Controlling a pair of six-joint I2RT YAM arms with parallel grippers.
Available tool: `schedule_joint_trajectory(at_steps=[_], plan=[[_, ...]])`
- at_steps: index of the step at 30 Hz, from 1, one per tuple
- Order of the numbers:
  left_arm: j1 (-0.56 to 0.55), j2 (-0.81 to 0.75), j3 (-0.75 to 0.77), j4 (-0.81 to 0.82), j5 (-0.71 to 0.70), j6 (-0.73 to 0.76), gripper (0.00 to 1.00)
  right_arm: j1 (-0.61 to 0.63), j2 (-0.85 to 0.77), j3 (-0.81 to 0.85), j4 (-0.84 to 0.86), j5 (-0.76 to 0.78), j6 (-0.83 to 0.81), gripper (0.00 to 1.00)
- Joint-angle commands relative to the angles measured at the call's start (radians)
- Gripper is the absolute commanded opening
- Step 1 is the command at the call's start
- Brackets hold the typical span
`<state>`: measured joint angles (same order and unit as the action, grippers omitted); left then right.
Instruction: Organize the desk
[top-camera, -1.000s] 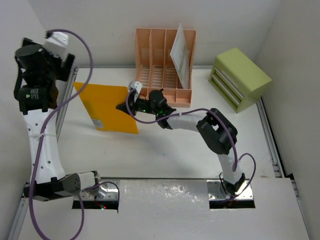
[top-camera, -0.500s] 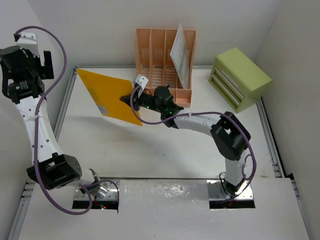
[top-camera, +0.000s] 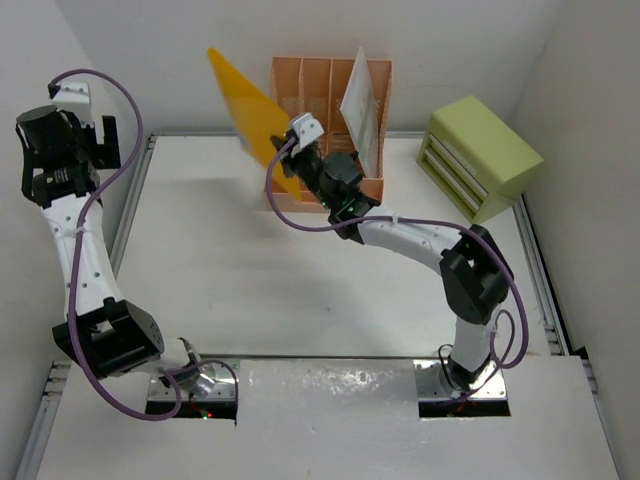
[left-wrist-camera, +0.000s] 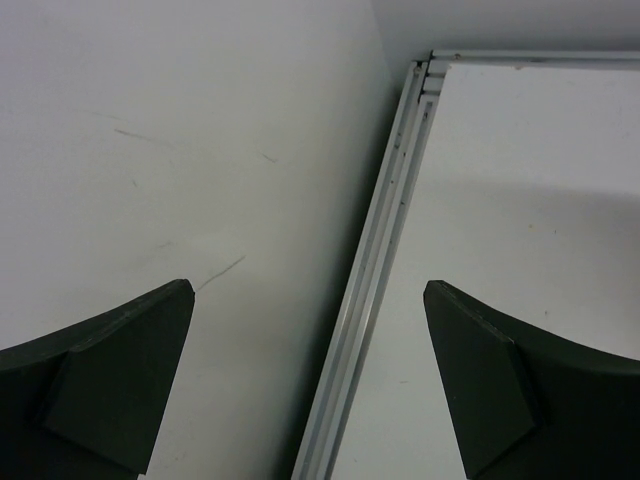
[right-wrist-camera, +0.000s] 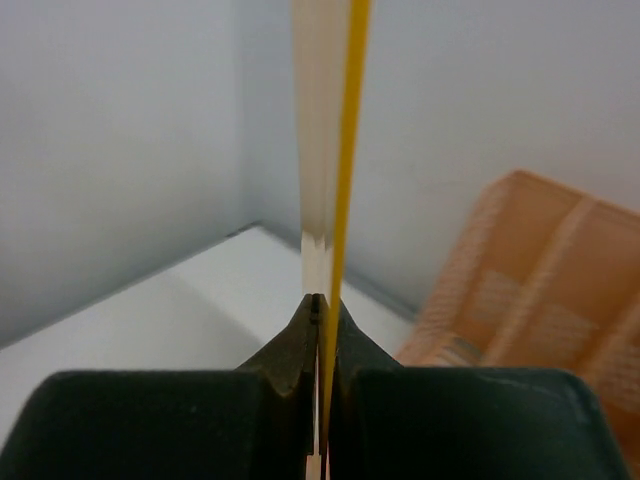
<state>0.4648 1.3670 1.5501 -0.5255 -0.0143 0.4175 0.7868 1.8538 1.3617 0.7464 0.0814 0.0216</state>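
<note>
The desk (top-camera: 250, 280) is a white tabletop with silver rails. My right gripper (top-camera: 291, 160) is shut on the lower edge of a flat yellow-orange envelope (top-camera: 244, 105), which it holds upright in the air just left of the peach file rack (top-camera: 318, 150). The right wrist view shows the envelope (right-wrist-camera: 346, 150) edge-on, pinched between the closed jaws of the right gripper (right-wrist-camera: 322, 310). My left gripper (top-camera: 60, 160) is raised over the desk's left rail (left-wrist-camera: 375, 290). In its wrist view the left gripper (left-wrist-camera: 305, 300) is wide open with nothing between the fingers.
A white sheet (top-camera: 361, 105) stands in the file rack's right slots. A lime-green drawer box (top-camera: 482, 155) sits at the back right corner. White walls close in on the left, back and right. The rack (right-wrist-camera: 540, 280) lies to the right of the held envelope.
My right gripper lifted the envelope off the desk, swung it from flat to upright and carried it toward the rack. The left arm shifted slightly at the left edge.
</note>
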Motion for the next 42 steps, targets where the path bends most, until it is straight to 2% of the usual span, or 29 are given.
schedule_joint_trajectory(at_steps=[1,4,8,16,24,29,33,42], plan=[[0.003,-0.016,-0.038,0.073,0.028,-0.002,1.00,-0.052,-0.042,0.108,0.129,0.303,-0.121,0.00],[0.003,-0.009,-0.076,0.088,0.042,0.007,1.00,-0.101,0.056,0.197,0.140,0.425,-0.196,0.00],[0.005,0.004,-0.111,0.111,0.037,0.020,1.00,-0.175,0.146,0.327,0.018,0.483,-0.150,0.00],[0.005,0.052,-0.128,0.130,0.037,0.030,1.00,-0.192,0.131,0.251,0.097,0.540,-0.201,0.00],[0.006,0.107,-0.116,0.128,0.043,0.023,1.00,-0.192,0.023,0.180,0.128,0.440,-0.172,0.00],[0.005,0.122,-0.105,0.104,0.080,0.023,1.00,-0.192,-0.039,0.134,0.209,0.440,-0.256,0.00],[0.005,0.110,-0.102,0.101,0.097,0.017,1.00,-0.192,-0.036,0.154,0.228,0.478,-0.365,0.00],[0.005,0.098,-0.114,0.101,0.077,0.040,1.00,-0.192,-0.005,0.142,0.286,0.534,-0.374,0.00]])
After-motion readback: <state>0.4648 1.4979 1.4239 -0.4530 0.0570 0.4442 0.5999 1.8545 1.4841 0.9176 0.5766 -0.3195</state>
